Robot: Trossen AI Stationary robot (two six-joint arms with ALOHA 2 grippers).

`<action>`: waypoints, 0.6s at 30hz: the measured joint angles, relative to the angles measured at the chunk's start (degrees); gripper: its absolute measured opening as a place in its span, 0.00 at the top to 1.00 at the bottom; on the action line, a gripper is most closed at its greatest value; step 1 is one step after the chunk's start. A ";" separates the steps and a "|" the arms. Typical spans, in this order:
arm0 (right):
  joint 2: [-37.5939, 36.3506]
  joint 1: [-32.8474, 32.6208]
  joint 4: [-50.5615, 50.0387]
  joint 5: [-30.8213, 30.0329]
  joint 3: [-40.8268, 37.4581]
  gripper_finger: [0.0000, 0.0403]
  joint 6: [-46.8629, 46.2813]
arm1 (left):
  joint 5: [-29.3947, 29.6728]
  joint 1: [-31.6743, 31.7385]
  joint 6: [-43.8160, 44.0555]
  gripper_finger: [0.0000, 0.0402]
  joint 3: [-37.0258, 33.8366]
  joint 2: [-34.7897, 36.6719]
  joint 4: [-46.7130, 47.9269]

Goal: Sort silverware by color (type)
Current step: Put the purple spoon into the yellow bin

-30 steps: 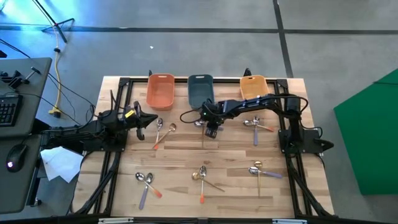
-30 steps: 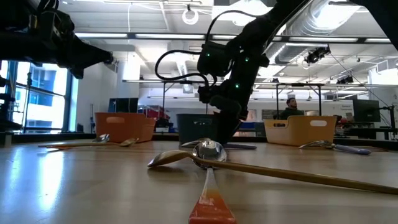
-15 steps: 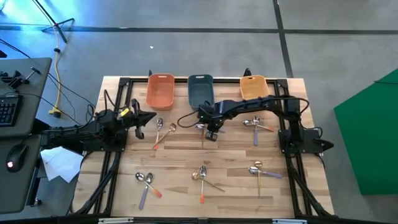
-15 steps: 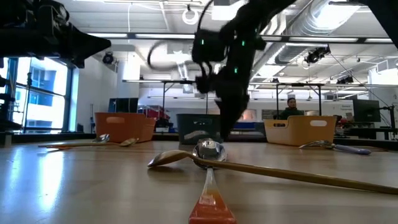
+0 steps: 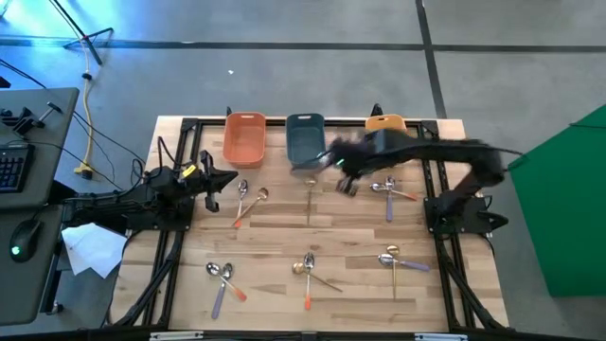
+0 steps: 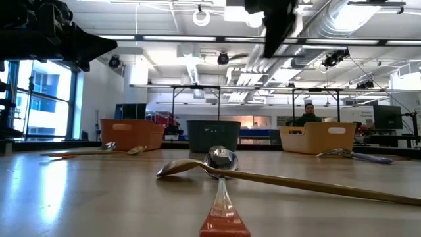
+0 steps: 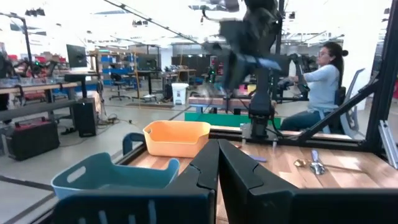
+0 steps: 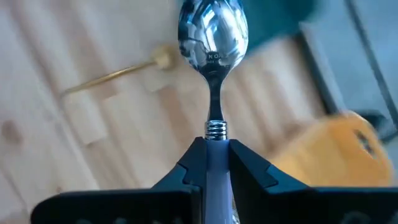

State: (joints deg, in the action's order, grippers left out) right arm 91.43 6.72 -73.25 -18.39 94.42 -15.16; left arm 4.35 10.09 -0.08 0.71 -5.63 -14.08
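Gripping a silver spoon (image 8: 212, 37) by its lavender handle, fingers (image 8: 189, 168) closed tight on either side just below the ribbed collar, bowl pointing forward: the right pincer (image 5: 348, 182), blurred above the wooden table (image 5: 275, 237) between the slate-blue tray (image 5: 305, 137) and the yellow tray (image 5: 385, 125). Showing beyond the spoon in the right wrist view, a gold handle (image 8: 115, 74) lying on the planks and a corner of the yellow tray. Waiting near the table's left edge, level with the orange tray (image 5: 244, 138): the left pincer (image 5: 216, 183), fingers (image 7: 202, 171) pressed together with nothing between them. Lying just beside the left pincer, a small cluster of spoons (image 5: 248, 197) including a gold one and an orange-handled one. Resting alone below the slate-blue tray, one gold spoon (image 5: 310, 199). Sitting right of the raised spoon, a further group (image 5: 388, 189) with a lavender handle among them. Spread along the near side of the table, three more groups: one at left (image 5: 222, 279) with lavender and orange handles, one at centre (image 5: 309, 270) with a gold spoon crossing an orange-handled one, and one at right (image 5: 396, 258) with gold and lavender. Sitting in the room beyond the table, visible from the left wrist view, a person (image 7: 317, 78) in a pale top.
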 joint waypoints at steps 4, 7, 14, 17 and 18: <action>-7.76 8.40 -1.60 -0.95 -4.59 0.92 -4.13 | 0.96 0.00 -0.04 1.00 0.00 0.00 -0.01; -12.18 17.25 -0.10 -0.56 -11.30 0.92 -4.34 | 1.11 0.00 -0.06 1.00 0.00 0.00 0.00; -18.90 37.24 17.62 12.06 -31.33 0.92 0.85 | 1.17 0.02 -0.05 1.00 0.00 0.00 0.49; -18.65 42.92 24.65 14.42 -36.47 0.92 2.18 | 1.35 0.02 -0.12 1.00 0.00 0.00 0.51; -18.26 44.24 26.74 14.95 -37.62 0.92 2.20 | 1.52 0.02 -0.11 1.00 0.00 0.00 0.49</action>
State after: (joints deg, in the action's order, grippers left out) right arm 73.17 50.95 -46.50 -3.43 56.79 -12.95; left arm 5.87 10.11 -0.19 0.71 -5.63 -13.58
